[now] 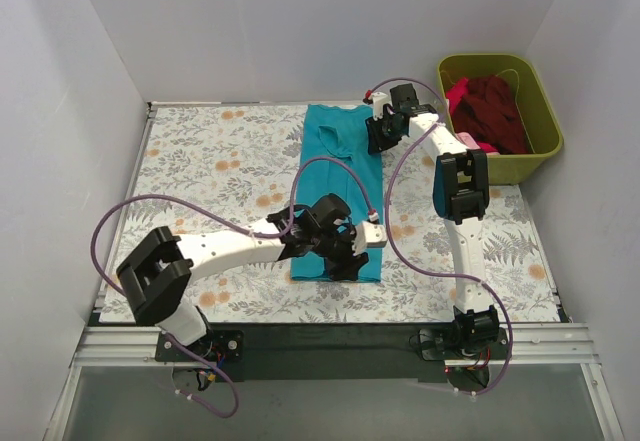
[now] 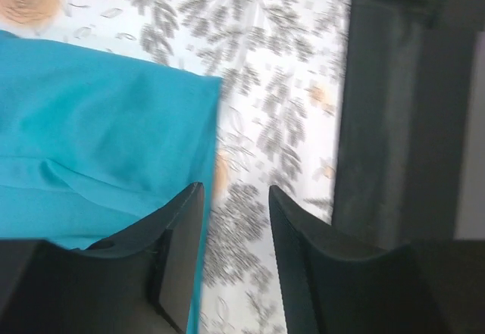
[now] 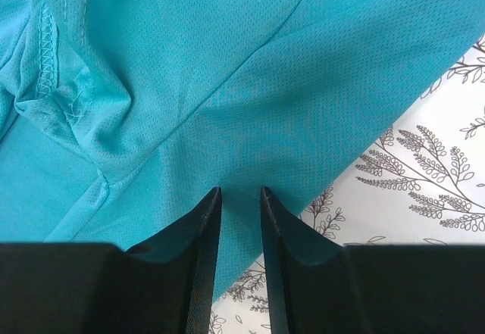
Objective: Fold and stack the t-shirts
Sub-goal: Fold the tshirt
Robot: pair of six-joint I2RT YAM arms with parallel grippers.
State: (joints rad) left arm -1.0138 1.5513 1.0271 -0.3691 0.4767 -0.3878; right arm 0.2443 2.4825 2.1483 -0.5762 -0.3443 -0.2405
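A floral-printed table [image 1: 200, 161] sits inside plain white walls, its dark near edge carrying both arm bases. Nearest, the left gripper [image 1: 350, 251] hangs low over the near end of the teal t-shirt [image 1: 335, 176], which lies as a long lengthwise strip running away from it up the middle of the table. In the left wrist view its jaws stand well apart with nothing between them. One finger [image 2: 178, 251] overlaps the shirt's side edge and the gap shows bare tablecloth beside the hem corner.

Farther back, the right gripper [image 1: 383, 133] is at the shirt's far right side, by the sleeve seam. Its jaws are only narrowly parted, and flat teal mesh lies unpinched below the tips.

Beyond and to the right of that gripper, an olive-green bin [image 1: 545, 126] holds the dark maroon t-shirt [image 1: 500, 111], with some pink cloth [image 1: 458, 91] at its left rim.
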